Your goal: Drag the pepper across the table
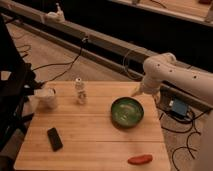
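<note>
Camera view shows the small red-orange pepper (140,159), smooth, elongated and slightly curved, lying flat with its long axis roughly along the near edge of the light wooden plank table (95,135). It sits at the front right corner, well apart from the gripper (136,92) and on the camera's side of it. The pale gripper at the end of the white rounded robot arm (170,75) hangs over the far right part of the tabletop, holding nothing that can be seen; how wide it stands is not discernible. Between gripper and pepper sits a round dark green bowl (127,111), its far rim just beside the gripper. Left of the gripper stands a small white upright bottle (80,91), and farther left a white cup (47,98). A black rectangular slab (54,139) lies flat toward the front left, well apart from the pepper.
</note>
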Controlling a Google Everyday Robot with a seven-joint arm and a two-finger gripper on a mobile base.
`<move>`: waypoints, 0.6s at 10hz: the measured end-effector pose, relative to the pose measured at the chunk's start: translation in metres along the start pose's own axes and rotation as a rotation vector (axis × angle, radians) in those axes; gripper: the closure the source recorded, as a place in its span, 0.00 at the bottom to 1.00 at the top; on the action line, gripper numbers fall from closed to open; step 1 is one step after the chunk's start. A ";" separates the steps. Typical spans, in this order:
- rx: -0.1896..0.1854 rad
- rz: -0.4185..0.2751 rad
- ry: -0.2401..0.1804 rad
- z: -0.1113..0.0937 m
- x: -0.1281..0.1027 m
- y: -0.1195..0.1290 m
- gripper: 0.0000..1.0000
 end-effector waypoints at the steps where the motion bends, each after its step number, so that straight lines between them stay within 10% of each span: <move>1: 0.000 0.000 0.000 0.000 0.000 0.000 0.21; 6: -0.004 -0.006 0.002 0.000 -0.001 0.000 0.21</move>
